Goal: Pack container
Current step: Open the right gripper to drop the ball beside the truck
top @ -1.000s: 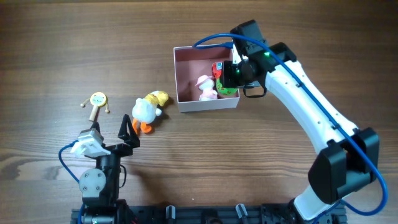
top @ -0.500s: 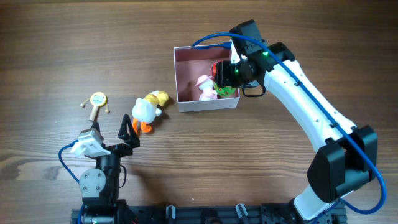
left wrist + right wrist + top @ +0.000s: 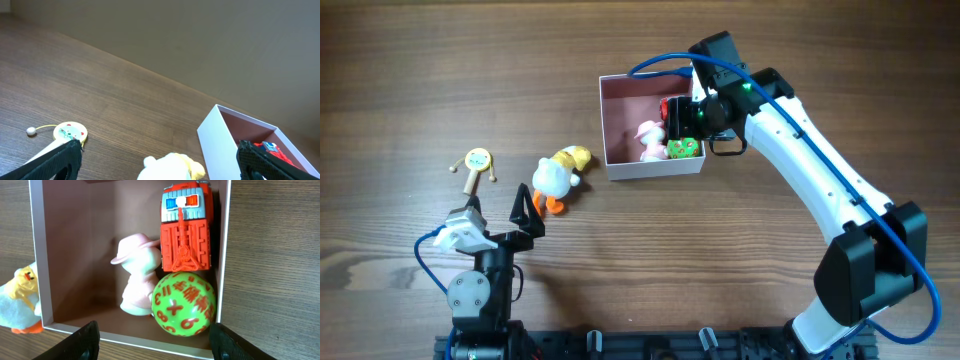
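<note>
Right fingers: the right fingers (image 3: 86, 342) are spread wide and pinch nothing; they hang over the near edge of the container (image 3: 37, 260).
Between them: a green ball (image 3: 183, 304) with orange numbers lies on the pink floor, in the near corner by the right wall, and neither finger touches it.
Step in hand: by my reading, the ball is set down and the hand must come clear.
How to do it well: keep the fingers spread and lift straight up. The right-hand finger stands close by the thin wall, so a sideways drift could catch the rim and shift the box.
Ball's neighbours: it touches a red truck (image 3: 185, 235) beyond it and a pink hatted figure (image 3: 137, 277) at its left. A nudge might roll it.
Room left: the container's left half is bare, enough for another toy, I judge.
Container's place: on the wooden surface (image 3: 440, 70), right of centre and toward the far side, under the right arm.
Still outside: a plush duck (image 3: 555, 178) lies just beside the container's near-left corner; a small rattle drum (image 3: 477, 160) lies farther left.
Left fingers: the left fingers (image 3: 55, 162) are spread fully, holding nothing, near the duck and well apart from the container.
In the way: nothing lies between the duck and the box except the white wall itself, which must be cleared from above.
</note>
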